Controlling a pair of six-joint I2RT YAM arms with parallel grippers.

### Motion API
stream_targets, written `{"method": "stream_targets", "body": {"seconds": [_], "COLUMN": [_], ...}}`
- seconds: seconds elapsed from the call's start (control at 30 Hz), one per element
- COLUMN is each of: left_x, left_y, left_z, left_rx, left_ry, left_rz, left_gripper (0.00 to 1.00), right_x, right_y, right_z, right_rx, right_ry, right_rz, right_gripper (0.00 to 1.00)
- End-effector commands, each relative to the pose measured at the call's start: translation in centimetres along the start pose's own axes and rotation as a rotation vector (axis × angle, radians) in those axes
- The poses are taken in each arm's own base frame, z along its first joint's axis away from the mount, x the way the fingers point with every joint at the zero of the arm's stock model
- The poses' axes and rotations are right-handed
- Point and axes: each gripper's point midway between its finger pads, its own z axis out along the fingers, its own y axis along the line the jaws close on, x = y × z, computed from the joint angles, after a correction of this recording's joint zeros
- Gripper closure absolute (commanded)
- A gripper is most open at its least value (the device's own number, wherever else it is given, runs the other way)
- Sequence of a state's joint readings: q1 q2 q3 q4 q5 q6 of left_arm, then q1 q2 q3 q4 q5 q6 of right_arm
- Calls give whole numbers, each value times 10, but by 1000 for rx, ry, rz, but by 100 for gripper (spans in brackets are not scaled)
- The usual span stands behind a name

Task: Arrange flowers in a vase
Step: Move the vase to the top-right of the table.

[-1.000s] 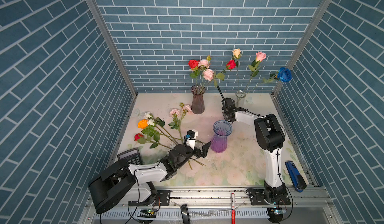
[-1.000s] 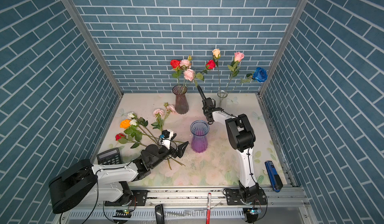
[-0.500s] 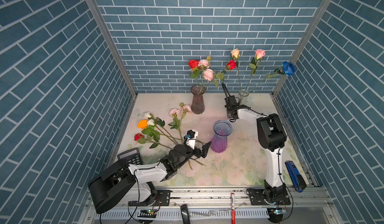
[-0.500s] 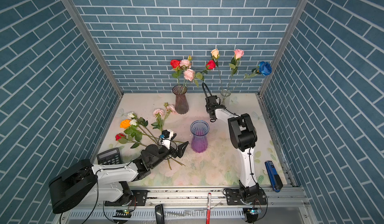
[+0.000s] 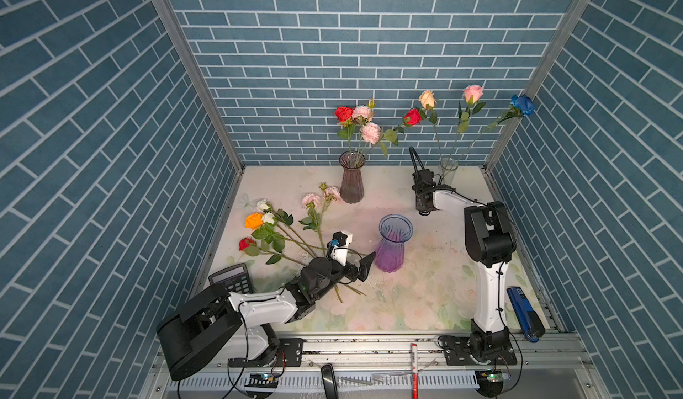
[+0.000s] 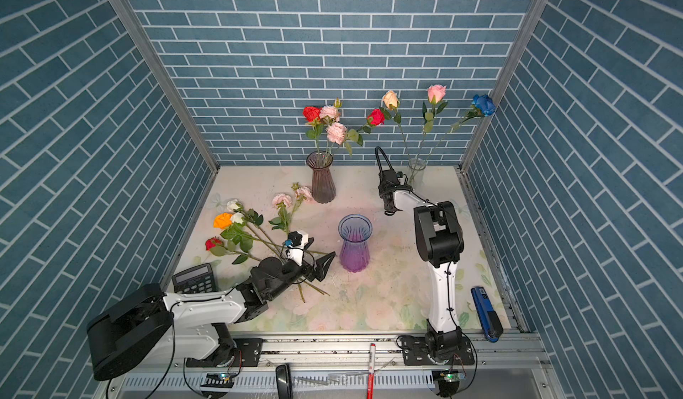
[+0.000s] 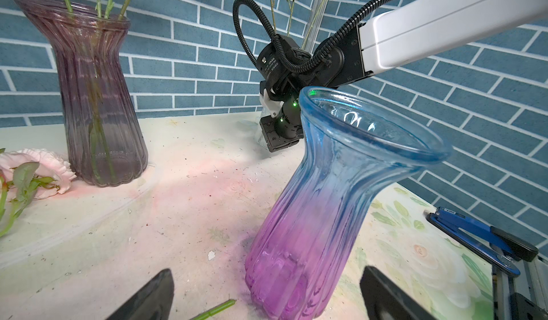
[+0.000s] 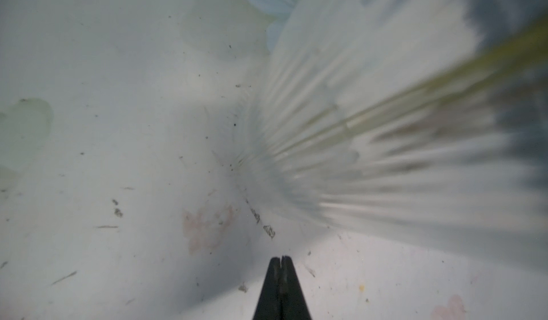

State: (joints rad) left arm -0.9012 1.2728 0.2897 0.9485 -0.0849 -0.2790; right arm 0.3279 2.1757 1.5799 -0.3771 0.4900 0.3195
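My left gripper [image 5: 366, 268]: fingers wide apart, blue-purple vase [image 5: 393, 245] just ahead, loose flowers [image 5: 277, 231] lying beneath and behind it. My right gripper [image 8: 280, 263]: fingers pressed together, clear vase [image 8: 385, 155] just beside.

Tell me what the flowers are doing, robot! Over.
Left claw open, empty, facing purple vase. Right claw shut, empty, beside clear vase. Loose flowers on table, stems under left arm.

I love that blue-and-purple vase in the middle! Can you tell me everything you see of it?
The vase is see-through ribbed glass, blue at its wide flared rim, fading to purple at the base, with a narrower waist. It stands upright and empty on the flowery table. The open left gripper is raised beside its upper part; whether they touch is unclear.
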Motion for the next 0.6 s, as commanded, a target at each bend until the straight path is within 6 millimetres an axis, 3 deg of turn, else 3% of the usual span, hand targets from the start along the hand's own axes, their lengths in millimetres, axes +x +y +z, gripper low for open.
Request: {"method": "stream_targets", "body": {"seconds": [0.0, 0.57], "left_x": [-11, -11], "left_y": [-3, -3], "left_z": [4, 4], "left_rx": [8, 10], "left_ry": [-28, -28], "left_rz": [1, 0], "left_gripper": [0, 0], "right_x": [6, 19], "right_y": [-4, -44], "right_z": [2, 12], "right_rx": [23, 105], "right_ry": [27, 92], "right_rz": [42, 169], "right_gripper": [100, 100]}}
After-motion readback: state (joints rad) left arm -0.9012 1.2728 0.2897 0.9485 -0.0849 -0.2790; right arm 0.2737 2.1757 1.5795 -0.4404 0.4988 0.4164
